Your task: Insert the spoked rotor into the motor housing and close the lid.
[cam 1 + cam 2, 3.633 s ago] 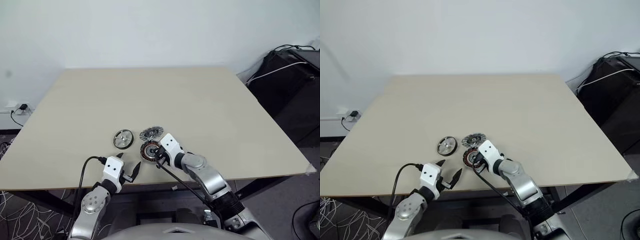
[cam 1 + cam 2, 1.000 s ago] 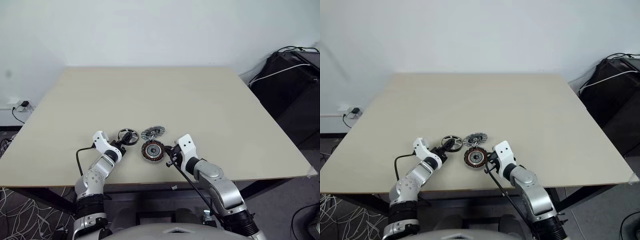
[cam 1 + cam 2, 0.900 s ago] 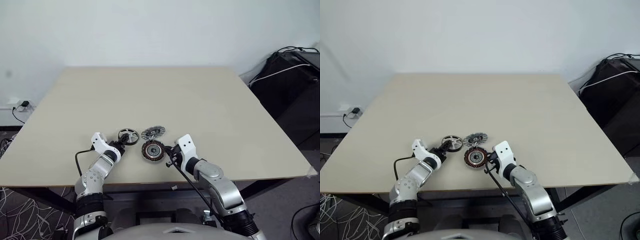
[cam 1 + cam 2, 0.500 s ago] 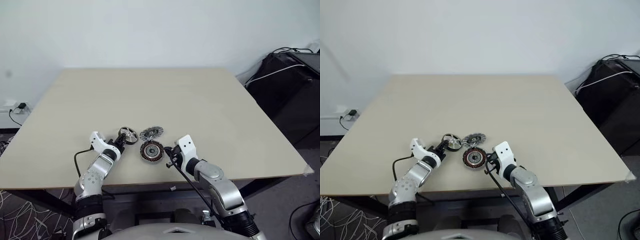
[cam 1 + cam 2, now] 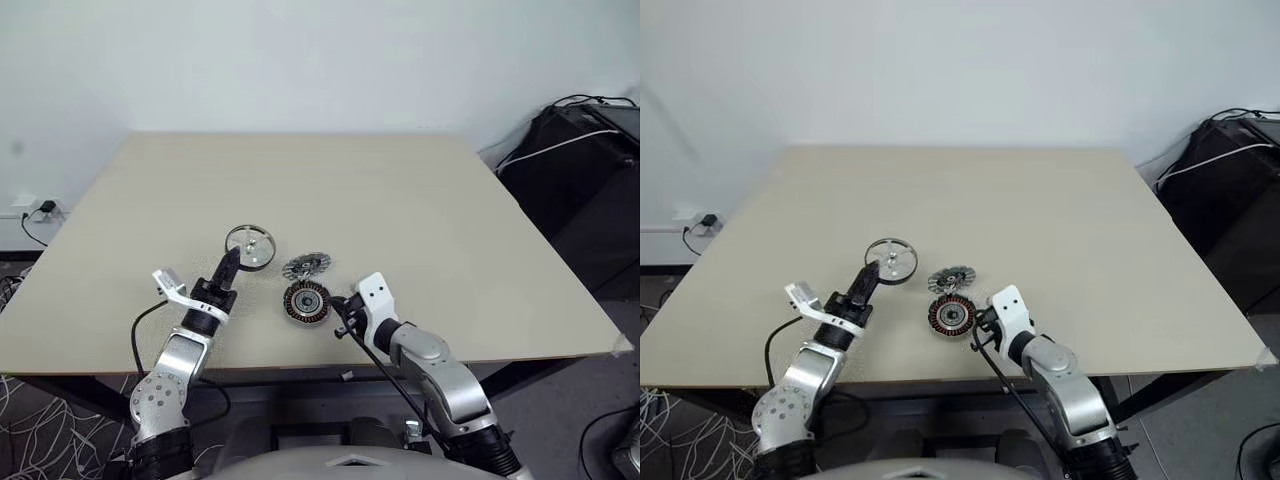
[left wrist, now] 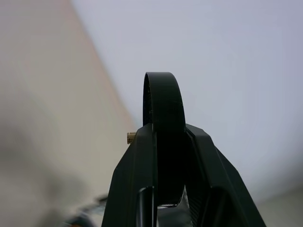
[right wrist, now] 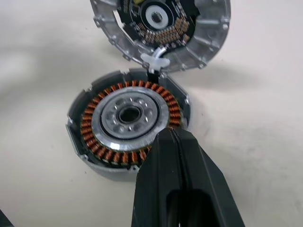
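My left gripper [image 5: 231, 258] is shut on the rim of the spoked rotor [image 5: 250, 246], a silver wheel with a black rim, and holds it raised above the table, left of the housing. The left wrist view shows the rotor [image 6: 163, 101] edge-on between the fingers. The motor housing [image 5: 305, 301], round with copper windings, lies near the table's front edge. Its lid [image 5: 305, 265] lies open just behind it, inner side up. My right gripper [image 7: 176, 142] is shut and empty, with its tip at the near right rim of the housing [image 7: 127, 124], in front of the lid [image 7: 160, 26].
The beige table [image 5: 400, 210] stretches bare behind and to both sides of the parts. Its front edge runs close under both arms. A black bag with cables [image 5: 580, 140] stands off the table at the right. A wall socket [image 5: 40, 214] is at the left.
The left gripper closed on the rotor, lifted it off the table and turned upward with it. The right gripper has moved from over the housing to its right rim; the housing and lid have stayed put.
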